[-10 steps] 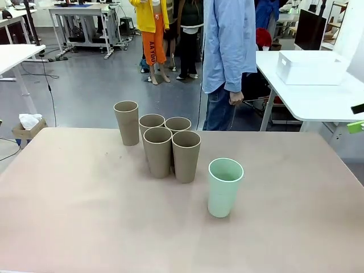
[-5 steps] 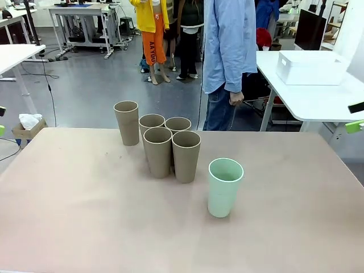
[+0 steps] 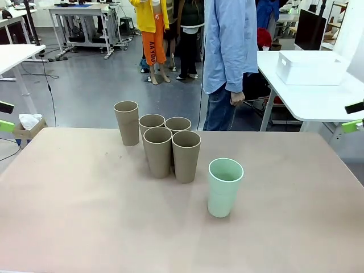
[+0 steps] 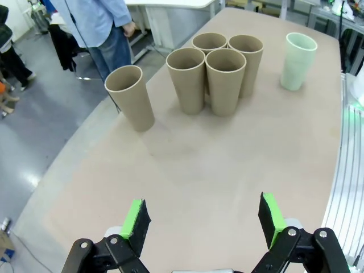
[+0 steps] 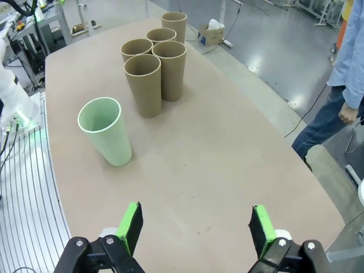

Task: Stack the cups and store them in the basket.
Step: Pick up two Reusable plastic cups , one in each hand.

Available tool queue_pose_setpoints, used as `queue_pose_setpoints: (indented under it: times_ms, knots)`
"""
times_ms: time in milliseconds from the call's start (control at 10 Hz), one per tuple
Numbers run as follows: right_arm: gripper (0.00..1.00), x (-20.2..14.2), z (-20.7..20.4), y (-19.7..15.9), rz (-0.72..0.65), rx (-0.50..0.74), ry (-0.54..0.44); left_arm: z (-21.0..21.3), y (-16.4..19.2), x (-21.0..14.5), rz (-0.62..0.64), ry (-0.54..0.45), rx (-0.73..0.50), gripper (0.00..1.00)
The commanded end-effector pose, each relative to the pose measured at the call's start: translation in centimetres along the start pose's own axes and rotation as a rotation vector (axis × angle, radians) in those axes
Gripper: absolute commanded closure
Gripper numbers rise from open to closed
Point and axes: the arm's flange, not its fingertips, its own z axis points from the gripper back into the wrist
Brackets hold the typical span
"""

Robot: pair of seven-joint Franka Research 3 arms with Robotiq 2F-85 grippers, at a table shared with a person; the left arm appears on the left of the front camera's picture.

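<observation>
Here's the spread: four cups (image 3: 158, 152) packed close, two by two, just left of the middle of the surface (image 3: 79, 216), toward the far side. A fifth cup (image 3: 127, 122) stands just beside them, to the left and a little farther back. The pale green cup (image 3: 224, 187) stands alone, nearer and to the right of the bunch. All are upright. A person (image 3: 230, 51) stands behind the far edge. Far right, on another table (image 3: 318, 102), sits the basket (image 3: 311, 68). The left claw (image 3: 4, 116) is out at the left side and the right claw (image 3: 354, 116) at the right, both well apart from the cups.
</observation>
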Motion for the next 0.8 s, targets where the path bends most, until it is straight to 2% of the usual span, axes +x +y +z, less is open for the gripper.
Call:
queue_pose_setpoints:
  times_ms: [0,700]
  knots:
    - [0.00,0.02,0.14,-0.05,0.012,0.004,-0.011,0.32,-0.07,-0.09,-0.008,-0.001,-0.007,0.00]
    - [0.00,0.02,0.14,-0.05,0.012,0.004,-0.011,0.32,-0.07,-0.09,-0.008,-0.001,-0.007,0.00]
